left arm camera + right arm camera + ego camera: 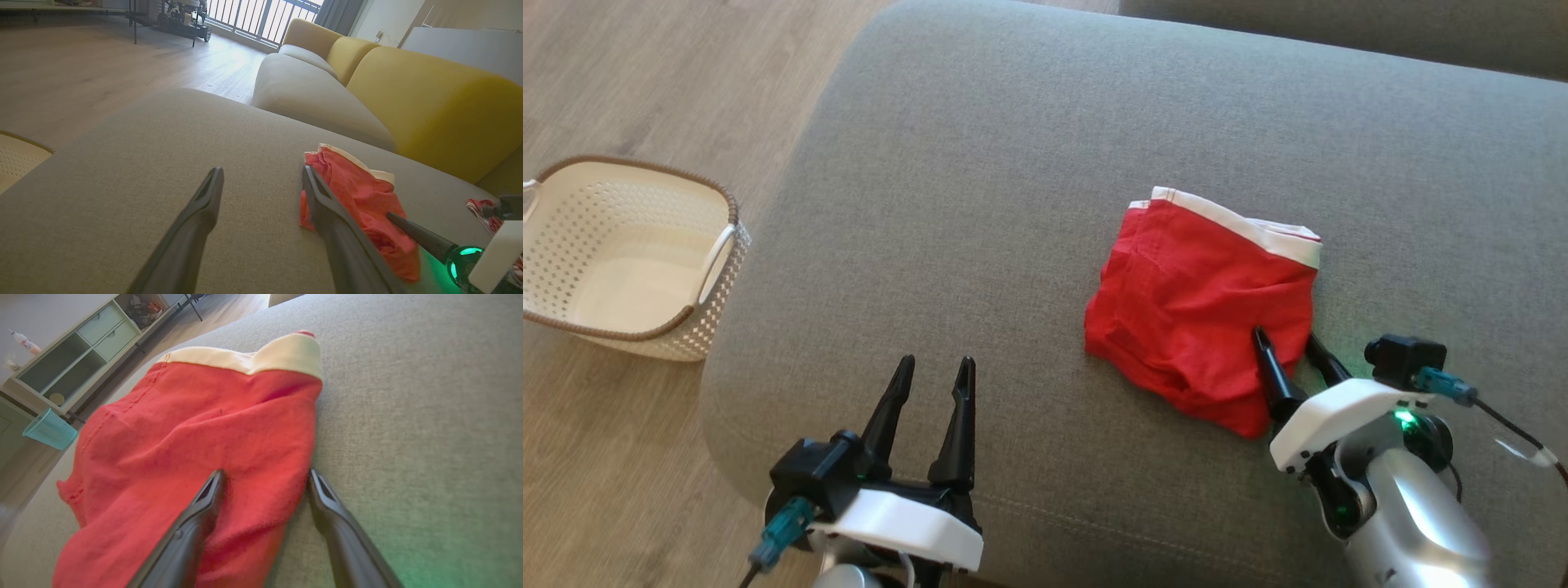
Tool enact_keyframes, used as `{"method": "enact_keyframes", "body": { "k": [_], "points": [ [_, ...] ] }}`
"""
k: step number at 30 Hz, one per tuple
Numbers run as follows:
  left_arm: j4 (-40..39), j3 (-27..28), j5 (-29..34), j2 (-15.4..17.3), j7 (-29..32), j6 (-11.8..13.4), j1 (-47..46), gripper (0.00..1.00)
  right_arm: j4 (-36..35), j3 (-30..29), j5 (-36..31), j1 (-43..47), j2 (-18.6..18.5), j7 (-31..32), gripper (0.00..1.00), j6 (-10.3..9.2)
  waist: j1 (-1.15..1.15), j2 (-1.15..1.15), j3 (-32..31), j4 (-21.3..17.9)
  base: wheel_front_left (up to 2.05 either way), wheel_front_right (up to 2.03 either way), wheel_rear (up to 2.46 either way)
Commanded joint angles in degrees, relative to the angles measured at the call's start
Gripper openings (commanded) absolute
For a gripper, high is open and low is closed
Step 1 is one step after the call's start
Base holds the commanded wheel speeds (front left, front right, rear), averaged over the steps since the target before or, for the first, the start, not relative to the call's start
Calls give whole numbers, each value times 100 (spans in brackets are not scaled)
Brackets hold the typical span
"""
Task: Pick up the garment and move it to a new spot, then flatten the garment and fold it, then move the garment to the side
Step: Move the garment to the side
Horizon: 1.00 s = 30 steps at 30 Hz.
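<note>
A red garment with a white waistband lies rumpled but roughly square on the right half of a grey sofa seat. Its waistband is turned toward the seat's far edge and its lower hem toward the near edge. The robot's right gripper reaches in from the near right corner with its two dark fingers spread and grasping nothing. In the right wrist view, the gripper straddles the right border of the garment, with one finger over the red cloth and the other over bare upholstery just beside it. Whether the tips press down cannot be told. The left gripper hangs over the seat's near edge, well apart from the cloth. Its fingers are likewise parted and empty, and the left wrist view shows this gripper pointing across bare grey fabric with the garment off to one side. A cream perforated basket with a brown rim stands on the wooden floor beyond the seat's left edge. A yellow backrest rises behind.
</note>
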Motion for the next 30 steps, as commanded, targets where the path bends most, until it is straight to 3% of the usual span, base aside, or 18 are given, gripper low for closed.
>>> {"method": "enact_keyframes", "body": {
  "k": [1,2,3,4,11,20,30],
  "points": [
    [-196,135,-32,-14,-70,40,-193,100,-27,124,-93,-193,-6,-48,100,-1,0,0,8,16,0,0,0],
    [-199,128,-34,-14,-70,45,-189,100,54,138,-149,-234,-5,-62,100,-1,0,0,11,22,0,0,0],
    [-201,125,-36,-14,-70,50,-187,100,119,146,-165,-272,-2,-79,67,-1,0,0,15,24,0,0,0],
    [-202,125,-37,-14,-70,55,-184,100,170,161,-171,-305,0,-100,0,-1,0,0,16,20,0,0,0],
    [-221,139,-30,-14,-70,67,-202,100,346,396,-404,-489,5,-284,0,-1,0,0,-30,-122,0,0,0],
    [-206,103,17,-14,-70,24,-172,100,343,761,-1509,-561,-266,-408,0,-1,0,0,-186,-561,0,0,0],
    [-229,-205,122,-14,-70,-112,-291,100,-270,991,-1958,-660,-954,-181,0,-1,0,0,-75,-1608,0,0,0]
  ]
}}
